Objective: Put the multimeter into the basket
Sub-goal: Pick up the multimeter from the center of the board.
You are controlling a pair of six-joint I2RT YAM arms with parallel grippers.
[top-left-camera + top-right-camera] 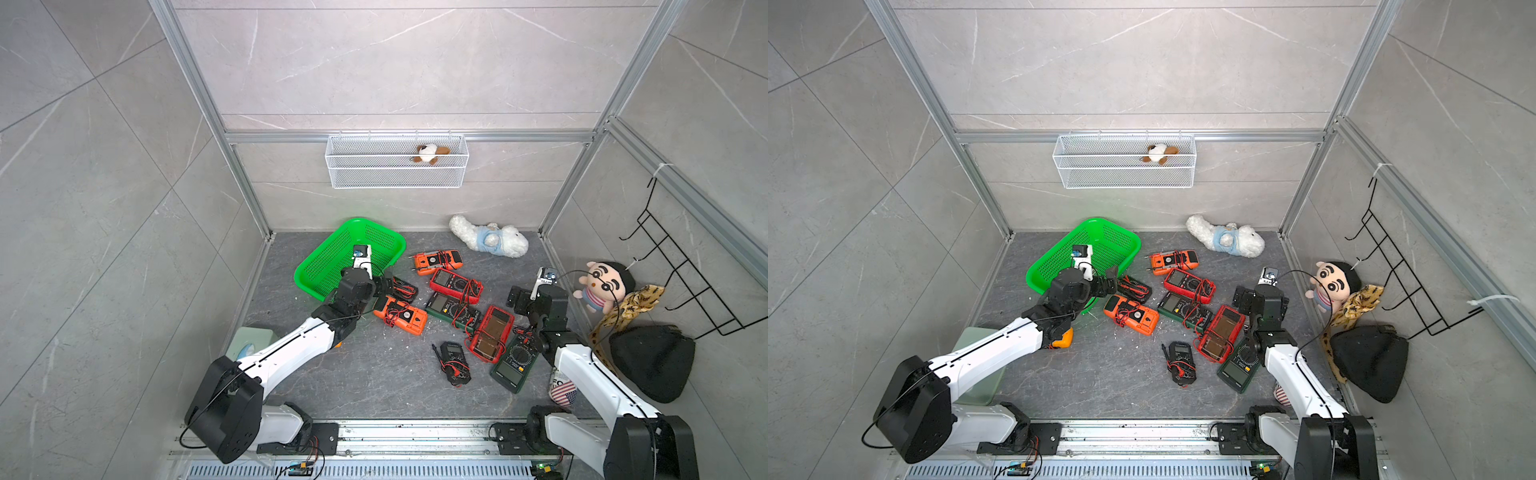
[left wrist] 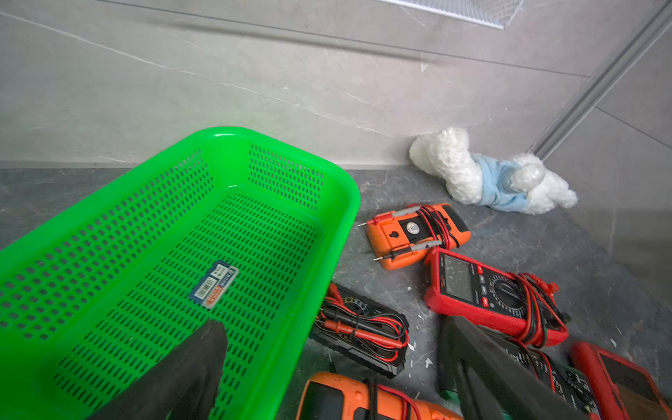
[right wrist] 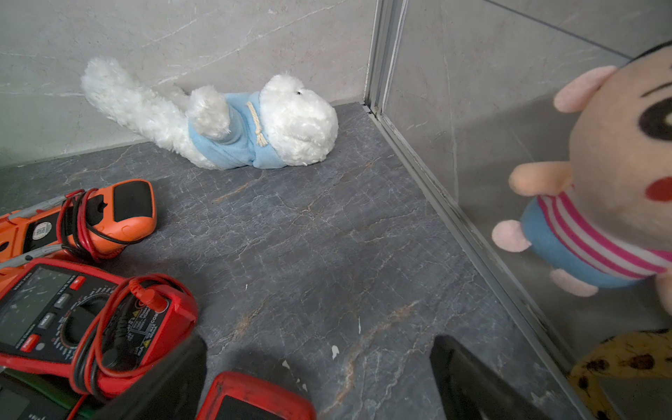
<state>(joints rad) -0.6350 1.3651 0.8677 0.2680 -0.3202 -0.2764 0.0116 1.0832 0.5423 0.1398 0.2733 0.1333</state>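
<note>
The left hand (image 2: 332,325) is spread wide and grasps nothing. Its dark fingers (image 2: 189,363) are blurred in the left wrist view. One finger hangs over the inside of the basket (image 2: 345,203), the other over the meters outside it. Below the gap between them, just beside the basket's long wall, lies a black meter (image 2: 363,331) wrapped in red and black leads. An orange meter (image 1: 400,314) lies next to it on the robot's side, close under the left wrist.

Further out lie a far orange meter (image 1: 437,262), face down, a red meter (image 1: 456,285) and a green meter (image 1: 452,309). All lie on the counter (image 1: 374,374), outside the basket. The basket sits at the back left of the counter, set at a slant, with a label (image 2: 214,283) on its bottom.

The right hand (image 3: 318,342) is released too and empty. It hangs over the counter near the right wall, with the red meter to one side and a red-cased meter (image 3: 254,398) close below.

The counter is dark grey veined stone with white flecks. Pale grey tiled walls in an aluminium frame enclose it. A wire basket (image 1: 397,170) hangs on the back wall and holds a small plush (image 1: 430,153). A white plush dog (image 1: 488,241) lies at the foot of the back wall. A doll (image 1: 604,286), a wire rack (image 1: 685,282) and a black bag (image 1: 652,361) are at the right wall.
</note>
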